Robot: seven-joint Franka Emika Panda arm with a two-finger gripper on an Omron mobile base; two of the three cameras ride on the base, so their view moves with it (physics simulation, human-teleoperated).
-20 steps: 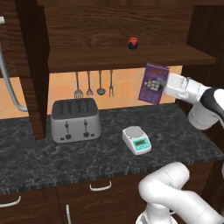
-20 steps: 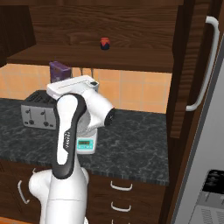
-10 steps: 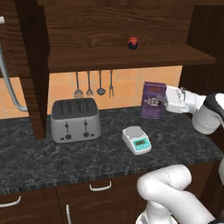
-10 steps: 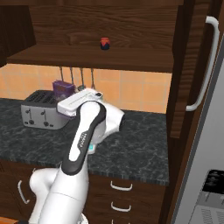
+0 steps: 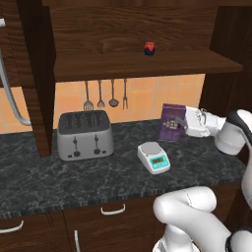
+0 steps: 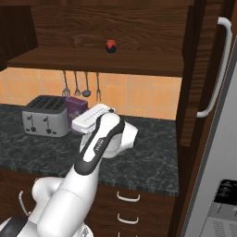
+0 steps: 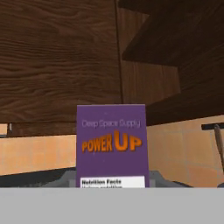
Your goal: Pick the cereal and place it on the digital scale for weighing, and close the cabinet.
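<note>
White Panda arm w/ dark joints rises from the base at lower right of left base view, big rounded elbow low in front, then goes up the right edge. Forearm bends back in at a round wrist joint, right side, above the worktop (image 5: 44, 177). From the wrist the hand (image 5: 186, 123) reaches out roughly level toward the left. Hand closed, clamped on the small upright purple cereal box (image 5: 172, 123), gripping its right side; box held upright, off the worktop. In right base view the upper link slopes up from lower left; hand body flat, pointing away.
</note>
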